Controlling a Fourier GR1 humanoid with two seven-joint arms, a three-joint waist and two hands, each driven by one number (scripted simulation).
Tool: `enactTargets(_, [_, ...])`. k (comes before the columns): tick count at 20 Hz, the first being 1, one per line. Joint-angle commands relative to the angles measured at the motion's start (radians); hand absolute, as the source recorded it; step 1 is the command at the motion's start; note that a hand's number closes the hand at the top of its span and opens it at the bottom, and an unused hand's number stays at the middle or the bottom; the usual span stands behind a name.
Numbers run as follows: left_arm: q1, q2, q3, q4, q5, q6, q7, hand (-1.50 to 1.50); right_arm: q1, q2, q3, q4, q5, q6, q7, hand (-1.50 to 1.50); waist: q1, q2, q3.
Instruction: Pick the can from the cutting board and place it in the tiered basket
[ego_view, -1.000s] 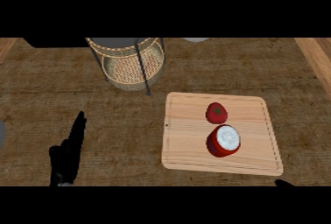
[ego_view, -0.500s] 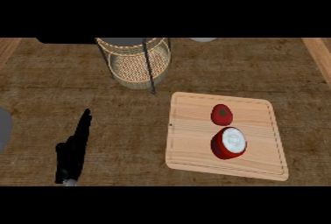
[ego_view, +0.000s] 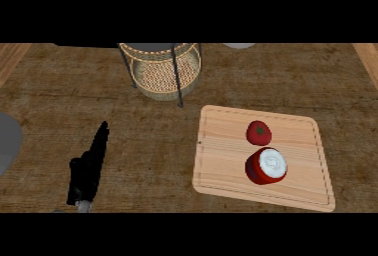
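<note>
1. Since the can (ego_view: 266, 166) sits on the cutting board (ego_view: 221, 170), nothing of the task looks done; grasp, lift, carry and drop into the basket (ego_view: 161, 70) are all left.
2. Can: red body, pale round top facing up, on the board's lower middle, just below a small red tomato (ego_view: 259, 132), the two near but apart as far as I can tell.
3. Board: light wood, right of centre on the brown counter (ego_view: 88, 100).
4. Basket: woven, on dark wire legs, at the top of view, well apart from the can, up and to the left of the board.
5. Left hand (ego_view: 88, 167): black, low left, fingers straight and pressed together pointing up the view, holding nothing, well clear of the board.
6. Right hand: not visible, so its fingers can't be told.
7. Judgement: very start, approach to the can not yet begun.
</note>
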Motion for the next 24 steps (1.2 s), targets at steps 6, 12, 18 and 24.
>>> enactTargets(6, [-0.008,-0.004,-0.002,0.039,-0.011,0.001,0.036,0.0,-0.128,0.133,0.103,0.08,0.06,0.196,0.266,-1.5,-0.001,0.003,-0.002])
enactTargets(12, [0.035,-0.037,-0.026,0.045,-0.022,0.002,-0.01,0.0,-0.255,0.305,0.14,0.189,0.109,0.261,0.266,-1.5,0.009,0.002,-0.002])
enactTargets(18, [0.008,0.005,0.024,0.057,0.007,-0.04,0.002,0.0,-0.304,0.411,0.148,0.323,0.107,0.378,0.266,-1.5,-0.003,0.002,-0.003])
enactTargets(24, [0.05,-0.027,-0.001,0.032,-0.006,-0.019,-0.009,0.0,-0.359,0.535,0.106,0.422,0.132,0.46,0.266,-1.5,-0.02,-0.006,-0.001])
